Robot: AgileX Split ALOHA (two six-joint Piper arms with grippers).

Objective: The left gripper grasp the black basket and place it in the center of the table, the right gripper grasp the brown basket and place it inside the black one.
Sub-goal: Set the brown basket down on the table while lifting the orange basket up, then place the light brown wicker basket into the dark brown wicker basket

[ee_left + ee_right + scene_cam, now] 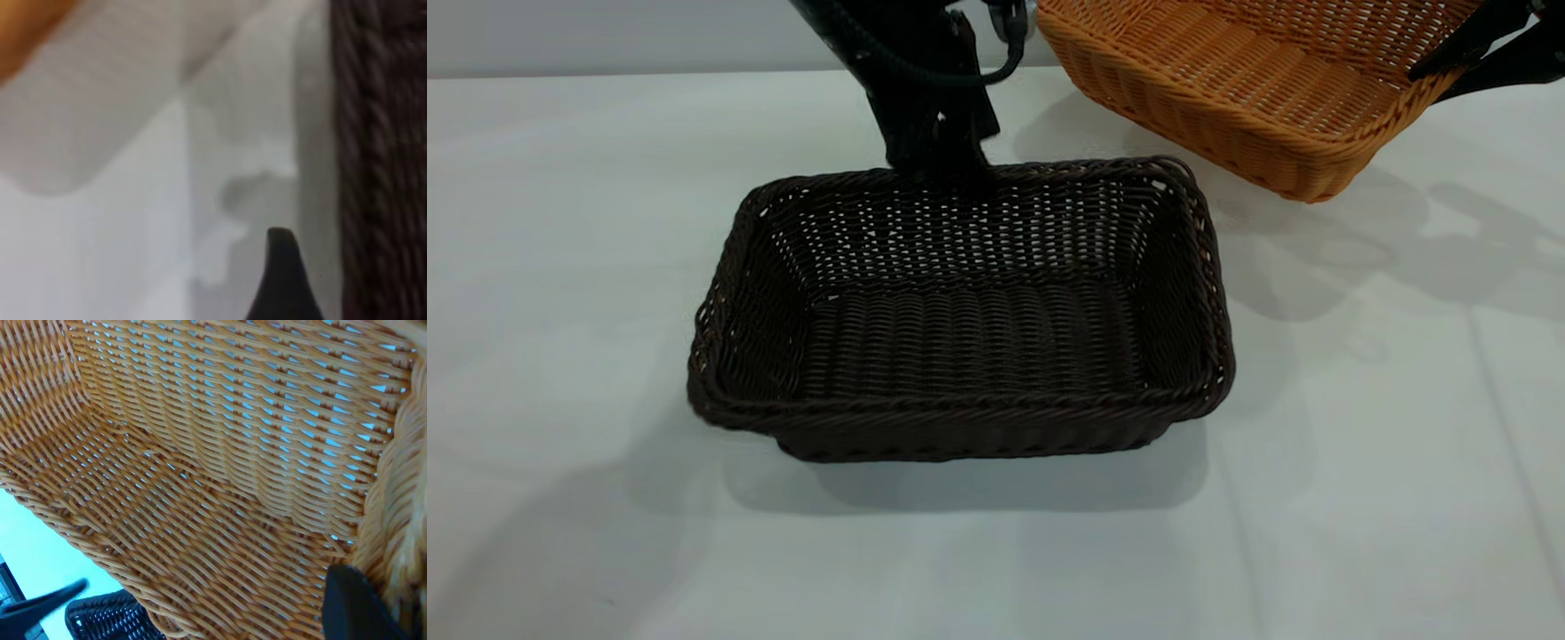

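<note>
The black basket (960,338) stands upright in the middle of the white table (560,222). My left gripper (938,164) is at its far rim. In the left wrist view one finger (283,277) stands outside the rim (380,167) with a strip of table between them, so the jaws are open. My right gripper (1472,44) is shut on the rim of the brown basket (1227,80) and holds it tilted in the air, behind and to the right of the black one. The right wrist view shows a finger (353,607) against the brown weave (200,453), with the black basket (107,620) below.
The table's back edge meets a pale wall (605,36). The brown basket's shadow (1298,258) falls on the table to the right of the black basket. Bare tabletop lies to the left, front and right.
</note>
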